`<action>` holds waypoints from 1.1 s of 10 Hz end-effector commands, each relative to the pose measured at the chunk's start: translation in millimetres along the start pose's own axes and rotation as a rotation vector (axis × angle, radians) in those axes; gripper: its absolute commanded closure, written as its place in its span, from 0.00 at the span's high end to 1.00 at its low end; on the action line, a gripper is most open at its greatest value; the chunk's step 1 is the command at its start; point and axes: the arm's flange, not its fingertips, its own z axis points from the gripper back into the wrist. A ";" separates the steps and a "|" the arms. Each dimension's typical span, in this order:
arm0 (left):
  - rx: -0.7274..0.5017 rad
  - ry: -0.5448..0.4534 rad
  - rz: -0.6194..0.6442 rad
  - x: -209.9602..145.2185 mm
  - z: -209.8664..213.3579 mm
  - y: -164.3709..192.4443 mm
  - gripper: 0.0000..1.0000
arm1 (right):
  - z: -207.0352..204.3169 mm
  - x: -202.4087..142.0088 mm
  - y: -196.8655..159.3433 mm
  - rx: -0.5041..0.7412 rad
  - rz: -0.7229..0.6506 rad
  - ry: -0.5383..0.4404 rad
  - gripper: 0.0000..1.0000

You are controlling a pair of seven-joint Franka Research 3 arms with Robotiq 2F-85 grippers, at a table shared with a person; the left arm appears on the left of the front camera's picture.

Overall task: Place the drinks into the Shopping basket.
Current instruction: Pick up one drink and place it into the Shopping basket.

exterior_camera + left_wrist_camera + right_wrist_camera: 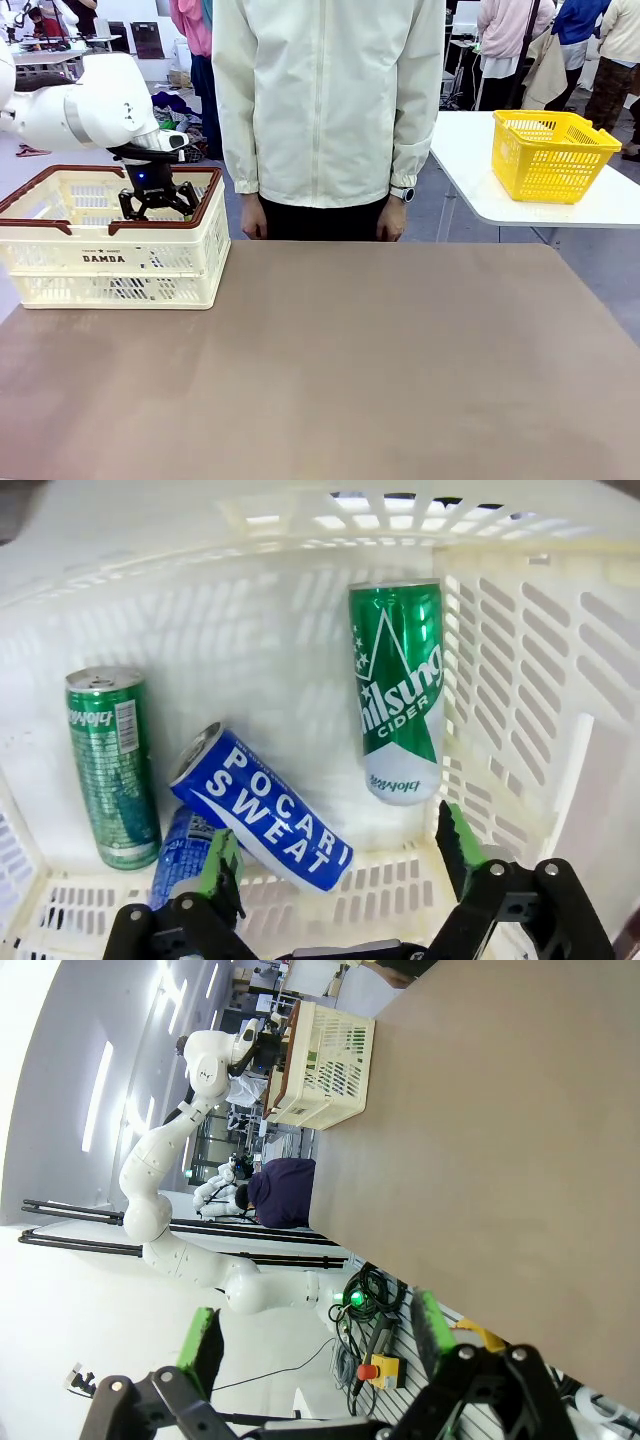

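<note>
A brown table top [330,370] is seen in the near part of the scene, and a white table [520,195] is set at the far right with a yellow basket [550,152] on it. The grey floor [20,172] is glimpsed at the far left. Long ceiling lights [97,1095] are shown in the right wrist view.

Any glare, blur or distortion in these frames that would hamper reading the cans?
Left wrist view: basket wall overexposed, wide-angle bowing, but blue can and green cider can lettering stays sharp. Front view: even light, sharp. Right wrist view: rolled sideways, bright washed-out background.
</note>
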 end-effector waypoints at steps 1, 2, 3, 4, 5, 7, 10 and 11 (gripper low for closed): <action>-0.014 -0.019 -0.005 -4.3 8.6 5.1 1.00 | 0.5 3.3 5.6 0.013 -0.003 -0.012 1.00; -0.028 -0.040 -0.007 -7.6 19.6 7.4 1.00 | 0.5 3.3 5.6 0.013 -0.003 -0.012 1.00; -0.070 -0.062 -0.031 -14.1 38.6 12.3 1.00 | 0.5 3.3 5.6 0.013 -0.003 -0.012 1.00; -0.154 -0.061 -0.080 -25.0 68.2 20.6 1.00 | 0.5 3.3 5.6 0.013 -0.003 -0.012 1.00; -0.227 -0.021 -0.118 -41.2 104.1 31.7 1.00 | 0.5 3.3 5.6 0.013 -0.003 -0.012 1.00; -0.369 -0.038 -0.180 -83.8 179.6 68.0 1.00 | 0.5 3.3 5.6 0.013 -0.003 -0.012 1.00; -0.809 0.053 -0.278 -116.2 197.5 155.2 1.00 | 0.5 3.3 5.6 0.013 -0.003 -0.012 1.00; -0.939 0.046 -0.195 -122.2 177.8 194.3 1.00 | 0.5 3.3 5.6 0.013 -0.003 -0.012 1.00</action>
